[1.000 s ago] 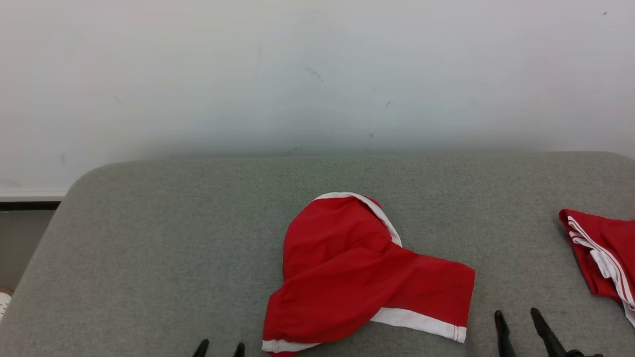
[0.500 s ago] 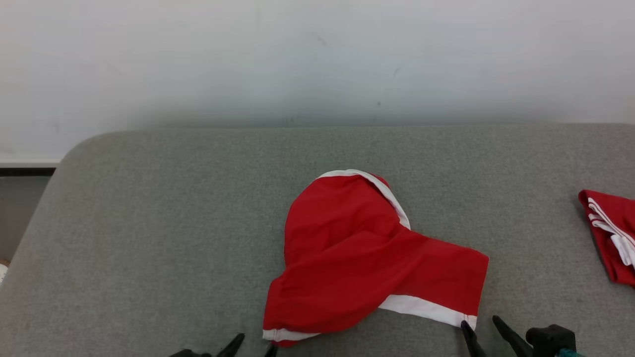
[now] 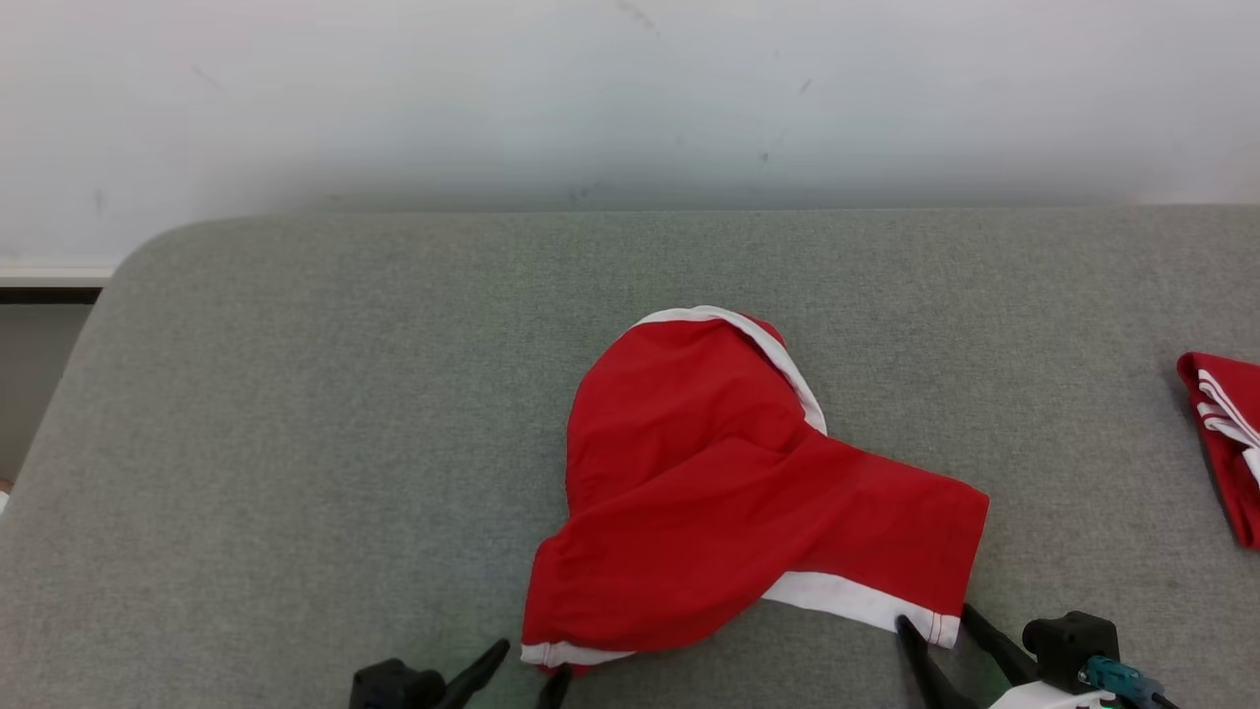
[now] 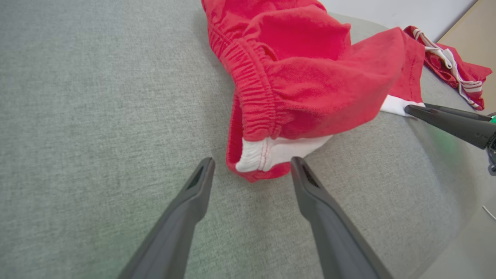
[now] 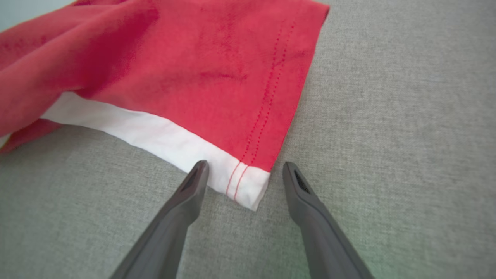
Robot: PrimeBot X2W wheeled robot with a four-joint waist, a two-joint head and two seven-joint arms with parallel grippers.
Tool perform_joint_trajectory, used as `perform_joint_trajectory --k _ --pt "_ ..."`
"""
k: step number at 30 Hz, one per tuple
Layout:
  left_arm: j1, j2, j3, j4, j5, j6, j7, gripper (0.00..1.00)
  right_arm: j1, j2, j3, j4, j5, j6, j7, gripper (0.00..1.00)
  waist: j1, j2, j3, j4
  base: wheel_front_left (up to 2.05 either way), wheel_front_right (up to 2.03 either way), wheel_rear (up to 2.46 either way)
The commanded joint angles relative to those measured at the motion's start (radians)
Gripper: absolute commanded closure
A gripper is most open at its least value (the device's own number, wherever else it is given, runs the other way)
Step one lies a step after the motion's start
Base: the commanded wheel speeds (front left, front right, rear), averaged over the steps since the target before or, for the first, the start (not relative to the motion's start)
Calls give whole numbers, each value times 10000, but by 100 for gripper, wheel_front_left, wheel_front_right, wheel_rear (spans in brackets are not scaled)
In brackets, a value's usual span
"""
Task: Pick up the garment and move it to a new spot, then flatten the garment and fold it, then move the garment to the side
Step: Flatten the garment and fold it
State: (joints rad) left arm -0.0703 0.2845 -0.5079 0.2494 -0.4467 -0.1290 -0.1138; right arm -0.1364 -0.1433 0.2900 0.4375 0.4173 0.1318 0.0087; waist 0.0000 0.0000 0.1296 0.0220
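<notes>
Moved up to the red shorts (image 3: 689, 492): left gripper (image 4: 252, 162), right gripper (image 5: 246, 166), both spread, a hem corner between fingertips, ungripped.

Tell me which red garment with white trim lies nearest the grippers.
The crumpled red shorts in the middle of the grey cushion: left gripper and right gripper straddle their near corners. The other garment lies far right.

The garment (image 3: 728, 492) is seen as soft, matt red-and-white cloth. The cushion (image 3: 295, 443) is covered in coarse grey woven fabric. The wall (image 3: 492, 98) is finished smooth and matt.
</notes>
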Motion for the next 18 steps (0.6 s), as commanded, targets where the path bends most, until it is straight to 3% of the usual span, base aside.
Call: perform_joint_trajectory --k 1,18 --pt "-132 87 -9 29 -61 -23 -68 0 -77 -64 32 70 66 -24 32 0 0 0 8 -11 0 0 0" --pt "-1042 317 -1091 600 -733 -12 -496 0 -566 91 914 552 431 -21 476 0 0 0 323 -246 0 0 0"
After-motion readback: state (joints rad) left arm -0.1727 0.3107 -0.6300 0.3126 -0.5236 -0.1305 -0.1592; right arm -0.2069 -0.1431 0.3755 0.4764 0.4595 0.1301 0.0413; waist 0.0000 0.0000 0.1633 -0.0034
